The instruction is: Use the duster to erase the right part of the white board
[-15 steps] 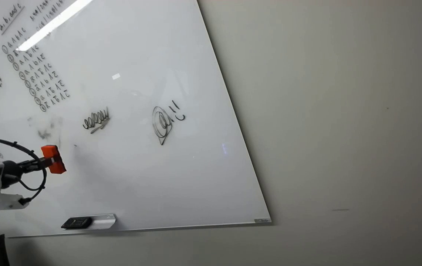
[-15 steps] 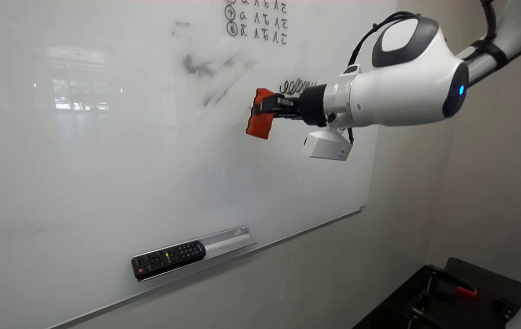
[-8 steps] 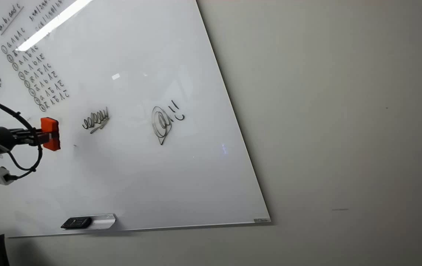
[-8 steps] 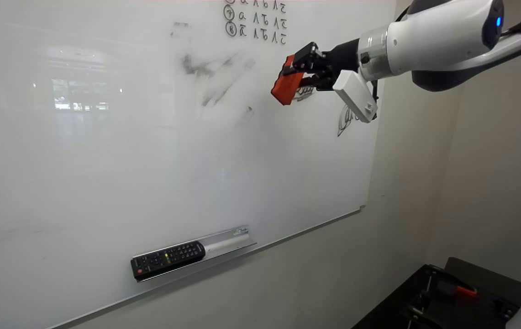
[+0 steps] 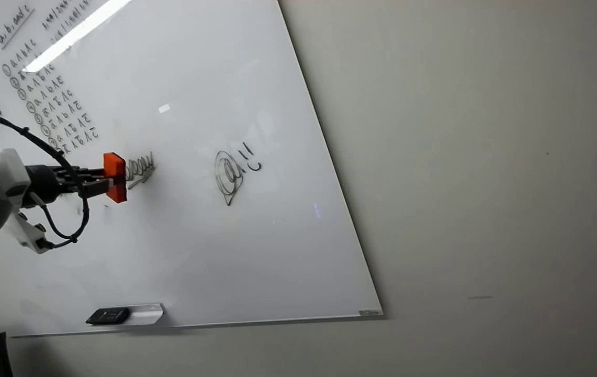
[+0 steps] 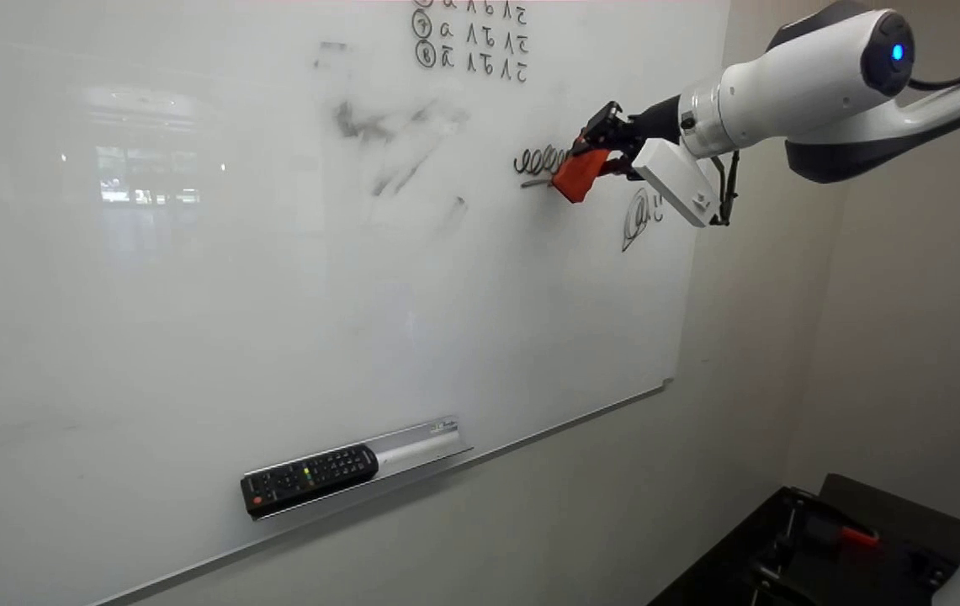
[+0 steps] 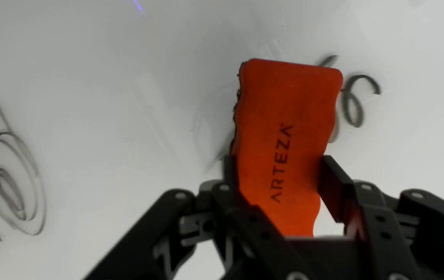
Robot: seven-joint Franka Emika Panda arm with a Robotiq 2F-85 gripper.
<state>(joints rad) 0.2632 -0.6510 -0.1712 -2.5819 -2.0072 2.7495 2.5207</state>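
Note:
My gripper (image 7: 278,167) is shut on the orange-red duster (image 7: 288,101), its fingers on the two long sides. In both exterior views the gripper (image 5: 114,183) (image 6: 596,139) holds the duster (image 5: 114,163) (image 6: 578,178) in front of the white board (image 5: 199,262) (image 6: 345,320). I cannot tell whether the duster touches the board. It covers part of a coil scribble (image 5: 142,166) (image 6: 537,160); loops of it (image 7: 353,105) show beside the duster in the wrist view. A spiral doodle (image 5: 230,175) (image 6: 636,219) lies further right, and at the left in the wrist view (image 7: 9,186).
Rows of handwriting (image 5: 49,102) (image 6: 471,50) stand higher on the board. Grey smudges (image 6: 366,126) lie left of the coil. A tray (image 5: 146,314) (image 6: 425,446) on the bottom frame holds a black remote (image 5: 108,315) (image 6: 311,478). A dark table (image 6: 883,505) stands low at the right.
My gripper has risen with the duster, then moved right in both exterior views, onto the line of the coil scribble. The smudges and doodles look unchanged.

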